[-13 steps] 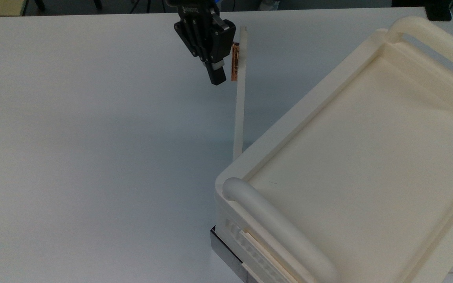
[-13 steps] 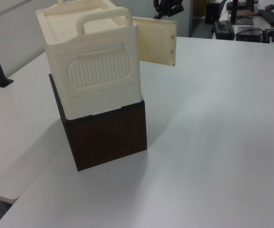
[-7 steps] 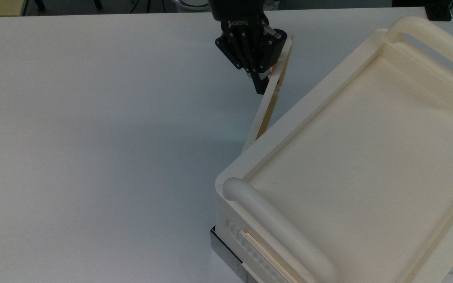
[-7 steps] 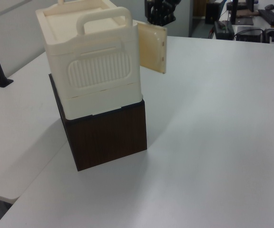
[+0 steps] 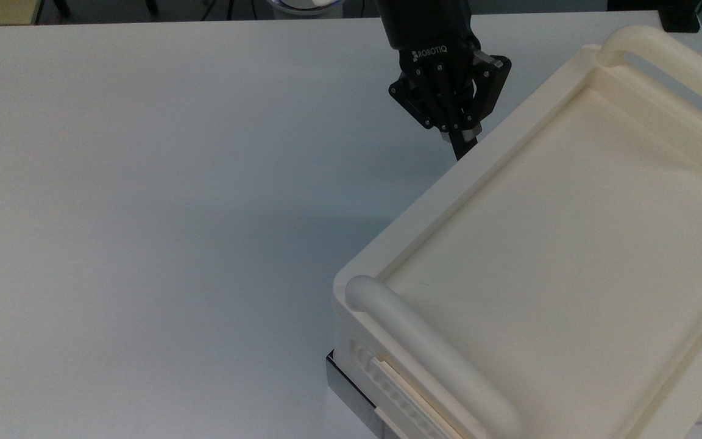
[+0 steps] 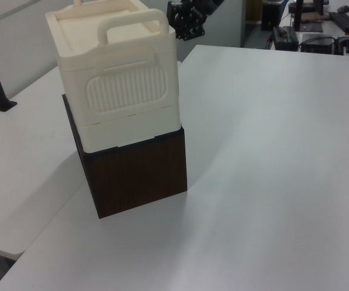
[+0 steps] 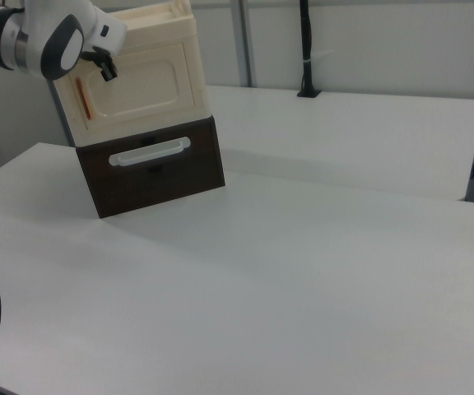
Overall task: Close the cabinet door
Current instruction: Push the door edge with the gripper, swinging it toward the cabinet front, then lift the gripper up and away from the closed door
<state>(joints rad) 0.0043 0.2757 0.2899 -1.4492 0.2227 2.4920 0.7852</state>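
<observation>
Now the thin cream-white rectangular cabinet door (image 7: 138, 86) lies flush against the front of the large cream-white plastic cabinet (image 5: 564, 244), closed as far as the right view shows, with its small copper-orange bar handle (image 7: 82, 97) standing upright near the door's edge at the right view's left. The black two-finger gripper (image 5: 462, 143) sits just beside the cabinet's upper rim in the top view, its tip touching or nearly touching that rim, and the fingers look drawn together with nothing between them. In the right view the gripper (image 7: 105, 70) hangs just in front of the door's upper corner, the copper handle below it and slightly toward the right view's left. In the left view the gripper (image 6: 183, 24) shows behind the cabinet's far top edge. Beneath the cabinet, well below the gripper, stands a dark brown wood-grain box (image 7: 159, 169) with a pale bar handle (image 7: 150, 151) on its front. Both rest on a wide white table (image 5: 144, 213) stretching away from the gripper on every side.
</observation>
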